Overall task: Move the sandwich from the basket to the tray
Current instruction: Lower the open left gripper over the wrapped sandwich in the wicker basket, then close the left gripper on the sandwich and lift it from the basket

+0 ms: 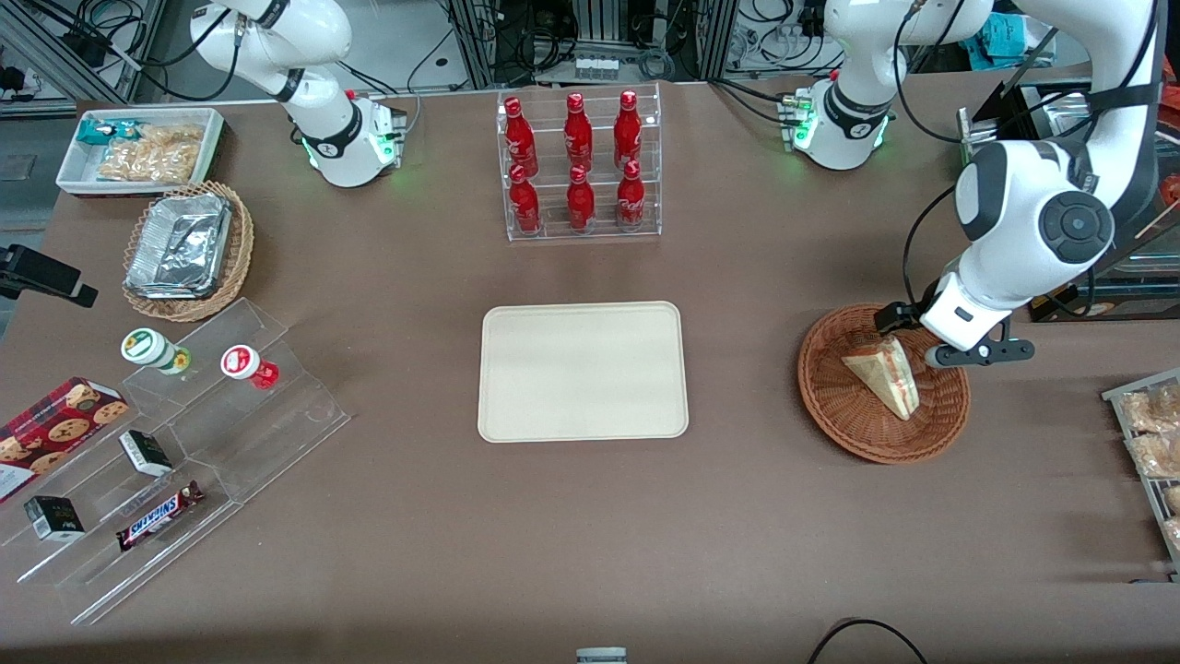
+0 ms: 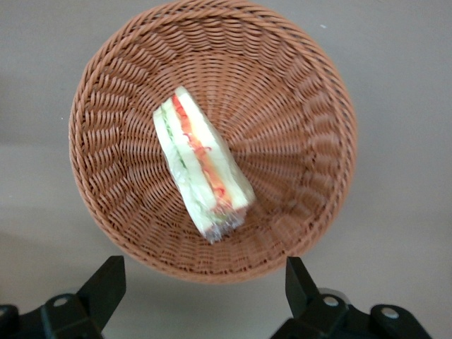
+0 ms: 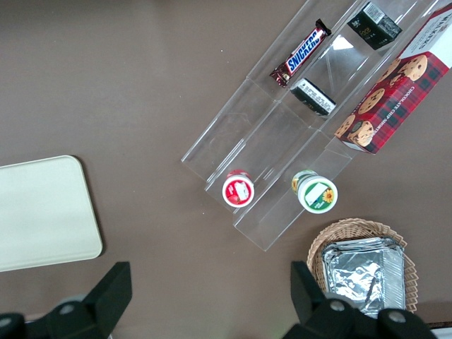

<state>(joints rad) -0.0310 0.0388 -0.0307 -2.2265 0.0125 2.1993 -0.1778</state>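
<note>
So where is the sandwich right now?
The sandwich lies in the basket toward the working arm's end of the table, with the open gripper above it.

Take the middle of the table as your dial, with twelve farthest from the front camera. You have a clear rack of red bottles at twelve and a white snack bin at ten. Foil trays sit in a tan wicker basket at nine. A clear stepped stand holding a Snickers bar is at eight.

The left arm's black two-finger end effector, fingers spread wide, hangs above the round reddish-brown wicker basket. Bare brown table separates the basket from the flat cream-beige rectangular tray; the clear rack of red bottles stands farther from the front camera.
</note>
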